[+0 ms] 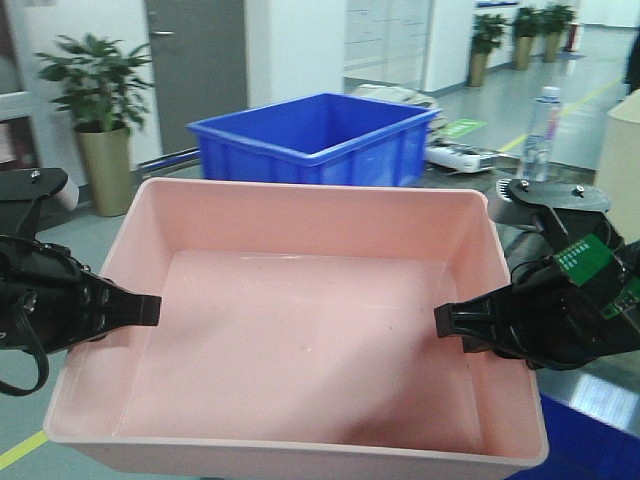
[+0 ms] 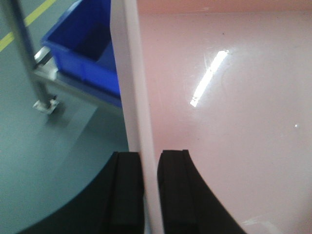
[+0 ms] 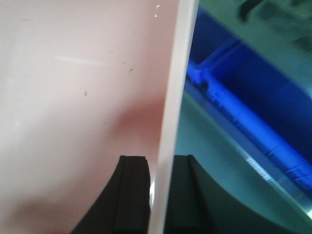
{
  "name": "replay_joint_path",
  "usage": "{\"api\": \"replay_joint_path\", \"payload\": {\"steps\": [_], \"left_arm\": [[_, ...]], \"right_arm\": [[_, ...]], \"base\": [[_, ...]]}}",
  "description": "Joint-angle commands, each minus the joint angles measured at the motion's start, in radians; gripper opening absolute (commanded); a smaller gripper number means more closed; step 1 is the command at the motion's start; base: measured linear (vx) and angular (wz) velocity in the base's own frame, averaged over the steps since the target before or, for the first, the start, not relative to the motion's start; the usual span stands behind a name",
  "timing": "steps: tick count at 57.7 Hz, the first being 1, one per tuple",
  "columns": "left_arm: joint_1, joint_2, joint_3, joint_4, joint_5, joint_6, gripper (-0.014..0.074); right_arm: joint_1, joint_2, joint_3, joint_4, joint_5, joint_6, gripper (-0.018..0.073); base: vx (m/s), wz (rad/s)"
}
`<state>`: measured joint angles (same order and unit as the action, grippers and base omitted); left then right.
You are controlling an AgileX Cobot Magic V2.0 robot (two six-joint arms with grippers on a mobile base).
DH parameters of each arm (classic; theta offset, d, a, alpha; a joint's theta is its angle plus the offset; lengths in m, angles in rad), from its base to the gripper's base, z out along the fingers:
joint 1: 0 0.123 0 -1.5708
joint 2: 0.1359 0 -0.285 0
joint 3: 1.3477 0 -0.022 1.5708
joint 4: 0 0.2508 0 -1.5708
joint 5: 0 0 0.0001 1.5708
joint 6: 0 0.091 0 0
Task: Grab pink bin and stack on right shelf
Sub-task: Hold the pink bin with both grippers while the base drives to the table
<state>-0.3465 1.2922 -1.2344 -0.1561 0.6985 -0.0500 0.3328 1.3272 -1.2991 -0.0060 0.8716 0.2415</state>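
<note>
The pink bin (image 1: 300,330) is held up close in front of the camera, level, and fills the lower half of the front view. My left gripper (image 1: 150,310) is shut on its left wall, one finger inside and one outside (image 2: 150,153). My right gripper (image 1: 445,322) is shut on the right wall in the same way (image 3: 163,158). The bin's inside (image 2: 234,97) (image 3: 73,97) is bare. Under my right arm shows a glossy reflective strip of the right shelf (image 1: 605,398), mostly hidden by the bin and the arm.
A large blue crate (image 1: 315,140) stands right behind the bin. A potted plant (image 1: 100,120) is at the back left. A water bottle (image 1: 540,130) and a cream tub (image 1: 625,160) are at the right. More blue crates (image 2: 83,53) (image 3: 253,97) sit low on both sides, by a metal post (image 2: 29,58).
</note>
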Motion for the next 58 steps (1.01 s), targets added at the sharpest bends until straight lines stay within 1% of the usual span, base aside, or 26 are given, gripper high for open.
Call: {"api": "replay_joint_path", "payload": {"steps": [1,14,43,58], "left_arm": [[0.004,-0.033,-0.037,0.021,-0.085,0.014,-0.0001],[0.004,-0.033,-0.037,0.021,-0.085,0.014,-0.0001],[0.004,-0.032,-0.037,0.021,-0.085,0.014,-0.0001],[0.004,-0.012,-0.037,0.021,-0.087,0.014,-0.0001]], "right_arm": [[-0.008,-0.034,-0.033,-0.043,-0.064,-0.025,-0.0008],[-0.008,-0.034,-0.033,-0.043,-0.064,-0.025,-0.0008],[-0.008,-0.034,-0.033,-0.043,-0.064,-0.025,-0.0008],[-0.008,-0.034,-0.033,-0.043,-0.065,-0.025,-0.0008]], "base": [[0.40,-0.56],[0.38,-0.62],[0.32,-0.73],[0.21,-0.45]]}}
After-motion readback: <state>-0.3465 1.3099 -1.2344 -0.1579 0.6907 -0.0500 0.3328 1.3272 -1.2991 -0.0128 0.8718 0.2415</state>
